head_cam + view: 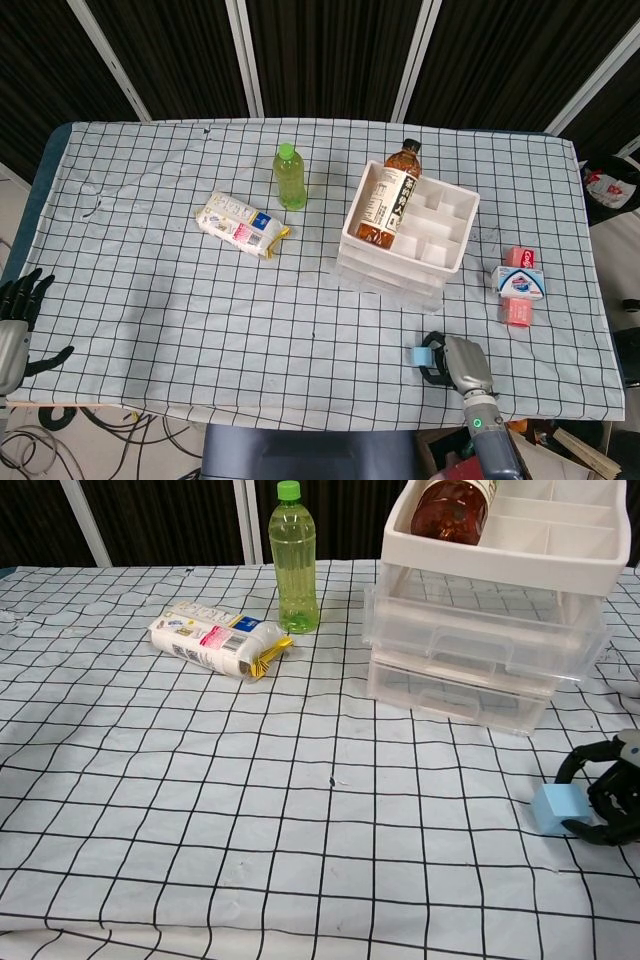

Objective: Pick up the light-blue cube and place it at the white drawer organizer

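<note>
- Two hands show: the right hand (606, 802) at the near right edge of the table, curled round the light-blue cube (557, 808), and the left hand (17, 315) far off at the near left corner, fingers spread and holding nothing.
- The cube sits on the checked tablecloth (180, 290), near and slightly right of the white drawer organizer (412, 236), apart from it.
- The step in hand looks like the grasp: the dark fingers (586, 754) arch over the cube's right side, with another fingertip low by its near right corner. I cannot tell whether they pinch it or only cage it.
- Next, I judge, the grip needs firming on opposite faces, then a lift high enough to clear the organizer's raised rim, and a carry roughly straight ahead to an open compartment.
- The brown tea bottle (389, 196) lies in the organizer's left compartment, so the free divided cells to its right seem the safer target.
- Hard to make out: the chest view cuts off most of the right hand at its right border, and the head view shows it from above, hiding the contact faces.
- The chest view does not show the left hand, and the head view crops it at the edge.
- The cube's underside and right face are hidden, so whether it has left the cloth cannot be told.
</note>
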Action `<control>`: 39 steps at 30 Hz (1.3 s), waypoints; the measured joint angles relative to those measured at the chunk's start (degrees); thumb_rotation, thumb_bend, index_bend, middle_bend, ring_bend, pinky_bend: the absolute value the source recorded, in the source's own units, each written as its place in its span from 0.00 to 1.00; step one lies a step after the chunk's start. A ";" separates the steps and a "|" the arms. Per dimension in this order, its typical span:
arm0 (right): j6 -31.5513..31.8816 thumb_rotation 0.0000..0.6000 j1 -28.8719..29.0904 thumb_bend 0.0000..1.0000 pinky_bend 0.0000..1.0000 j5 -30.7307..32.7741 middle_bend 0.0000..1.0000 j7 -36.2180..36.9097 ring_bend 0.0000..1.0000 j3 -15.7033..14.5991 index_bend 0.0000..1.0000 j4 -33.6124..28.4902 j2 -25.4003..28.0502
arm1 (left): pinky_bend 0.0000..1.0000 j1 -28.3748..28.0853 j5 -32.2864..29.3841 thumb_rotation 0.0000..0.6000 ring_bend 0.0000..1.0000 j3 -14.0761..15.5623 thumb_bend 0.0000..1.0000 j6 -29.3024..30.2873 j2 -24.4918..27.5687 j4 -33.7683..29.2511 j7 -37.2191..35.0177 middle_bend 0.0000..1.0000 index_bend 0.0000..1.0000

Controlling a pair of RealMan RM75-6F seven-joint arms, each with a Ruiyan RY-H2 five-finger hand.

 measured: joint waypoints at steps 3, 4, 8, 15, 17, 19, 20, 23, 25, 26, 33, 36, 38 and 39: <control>0.14 1.00 -0.33 0.32 0.76 -1.38 0.80 0.65 0.87 -0.43 0.65 -2.43 1.40 | 0.00 0.01 0.00 1.00 0.00 -0.02 0.02 0.05 0.01 0.04 -0.07 0.00 0.00; 0.20 1.00 -0.42 0.32 0.76 -1.87 0.80 0.90 0.87 -0.53 0.65 -3.28 1.87 | 0.00 0.02 -0.03 1.00 0.00 -0.02 0.02 0.04 0.01 0.03 -0.09 0.00 0.00; 0.58 1.00 -0.88 0.32 0.76 -4.27 0.80 2.53 0.87 -0.80 0.65 -8.41 4.74 | 0.00 0.03 0.07 1.00 0.00 -0.01 0.02 0.12 0.01 -0.02 -0.04 0.00 0.00; 1.85 1.00 -1.75 0.32 0.76 -10.39 0.80 6.09 0.87 -0.91 0.65 -20.61 12.43 | 0.00 0.08 0.31 1.00 0.00 0.12 0.02 0.24 -0.02 -0.08 0.10 0.00 0.00; 2.25 1.00 -1.86 0.32 0.76 -11.59 0.80 6.83 0.87 -0.59 0.65 -23.55 14.72 | 0.00 0.11 0.42 1.00 0.00 0.21 0.02 0.27 -0.03 -0.12 0.12 0.00 0.00; 2.75 1.00 -1.89 0.32 0.76 -12.62 0.80 7.69 0.87 0.13 0.65 -26.95 17.63 | 0.00 0.12 0.53 1.00 0.00 0.24 0.02 0.32 -0.05 -0.09 0.23 0.00 0.00; 2.97 1.00 -1.86 0.32 0.76 -12.90 0.80 8.06 0.87 0.62 0.65 -28.42 18.89 | 0.00 0.13 0.55 1.00 0.00 0.25 0.02 0.36 -0.09 -0.07 0.29 0.00 0.00; 3.66 1.00 -1.36 0.32 0.76 -13.30 0.80 9.22 0.87 3.23 0.65 -32.30 22.56 | 0.00 0.13 0.60 1.00 0.00 0.27 0.02 0.38 -0.10 -0.06 0.40 0.00 0.00; 4.10 1.00 -0.61 0.32 0.76 -12.89 0.80 9.84 0.87 5.59 0.65 -32.84 23.68 | 0.00 0.12 0.62 1.00 0.00 0.27 0.02 0.39 -0.14 -0.06 0.44 0.00 0.00; 4.25 1.00 -0.23 0.32 0.76 -12.35 0.80 9.94 0.87 6.60 0.65 -32.84 23.95 | 0.00 0.12 0.66 1.00 0.00 0.26 0.02 0.42 -0.15 -0.05 0.49 0.00 0.00; 4.71 1.00 4.36 0.32 0.76 -1.08 0.80 7.35 0.87 12.13 0.65 -30.92 23.99 | 0.00 0.11 0.50 1.00 0.00 0.18 0.02 0.38 -0.14 0.03 0.45 0.00 0.00; 4.89 1.00 7.37 0.32 0.76 5.03 0.80 4.99 0.87 14.32 0.65 -27.80 22.40 | 0.00 0.06 0.43 1.00 0.00 0.16 0.02 0.27 -0.14 0.05 0.42 0.00 0.00; 5.29 1.00 9.15 0.32 0.76 7.82 0.80 3.65 0.87 15.60 0.65 -25.38 20.83 | 0.00 0.06 0.38 1.00 0.00 0.13 0.02 0.27 -0.14 0.05 0.35 0.00 0.00; 5.68 1.00 10.28 0.32 0.76 9.31 0.80 2.83 0.87 16.44 0.65 -23.79 19.60 | 0.00 0.06 0.35 1.00 0.00 0.11 0.02 0.27 -0.12 0.04 0.33 0.00 0.00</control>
